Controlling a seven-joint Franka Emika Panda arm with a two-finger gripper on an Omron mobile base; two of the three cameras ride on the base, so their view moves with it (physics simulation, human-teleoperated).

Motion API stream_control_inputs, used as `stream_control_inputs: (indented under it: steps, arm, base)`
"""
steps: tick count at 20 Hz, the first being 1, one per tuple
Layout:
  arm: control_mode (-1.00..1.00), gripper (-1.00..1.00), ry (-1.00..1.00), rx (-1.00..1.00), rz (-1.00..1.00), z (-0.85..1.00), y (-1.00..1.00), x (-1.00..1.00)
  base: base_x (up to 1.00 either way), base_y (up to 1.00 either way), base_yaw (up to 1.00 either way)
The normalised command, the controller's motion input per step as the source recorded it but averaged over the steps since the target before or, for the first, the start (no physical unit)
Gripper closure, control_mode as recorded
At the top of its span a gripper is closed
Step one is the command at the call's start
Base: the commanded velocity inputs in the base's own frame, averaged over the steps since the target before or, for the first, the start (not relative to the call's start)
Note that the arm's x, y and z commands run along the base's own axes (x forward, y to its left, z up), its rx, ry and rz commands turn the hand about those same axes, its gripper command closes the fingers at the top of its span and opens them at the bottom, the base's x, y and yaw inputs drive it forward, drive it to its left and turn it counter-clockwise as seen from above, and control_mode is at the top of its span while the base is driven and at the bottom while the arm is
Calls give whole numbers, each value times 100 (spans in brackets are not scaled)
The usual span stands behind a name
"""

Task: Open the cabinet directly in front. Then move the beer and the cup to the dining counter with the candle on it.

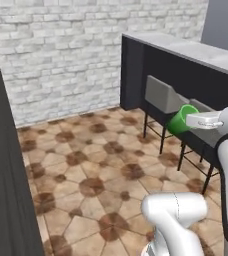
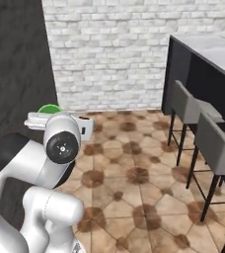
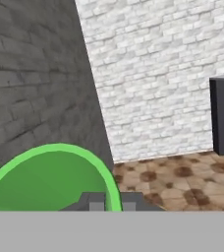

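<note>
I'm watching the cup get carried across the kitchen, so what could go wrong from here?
1. The gripper pinches only the rim of the cup, which hangs sideways in the air. It could twist or slip out over the tile floor.
2. The stools stand close along the counter. The cup or arm might clip one on the way in.
3. The counter top sits higher than the cup, so it may hit the edge unless lifted first.

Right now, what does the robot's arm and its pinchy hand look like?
The white arm is made of fat, rounded, glossy tubes. One round joint has a dark cap with a small hub, and black bands sit between segments. The gripper has a flat white hand and two small dark-grey square fingertips.
</note>
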Motion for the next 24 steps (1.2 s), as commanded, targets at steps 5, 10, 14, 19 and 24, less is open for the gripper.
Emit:
stream_control_inputs:
  steps: [5,10,14,19,24]
  arm:
    - [100,100,0,0,0,0,0,0]
    - [100,100,0,0,0,0,0,0]
    - [100,100,0,0,0,0,0,0]
    - [100,100,0,0,0,0,0,0]
    - [100,100,0,0,0,0,0,0]
  base:
    - [100,47,-22]
    - [100,64,-39]
    - [100,80,-60]
    - [100,85,-67]
    - [100,81,-74]
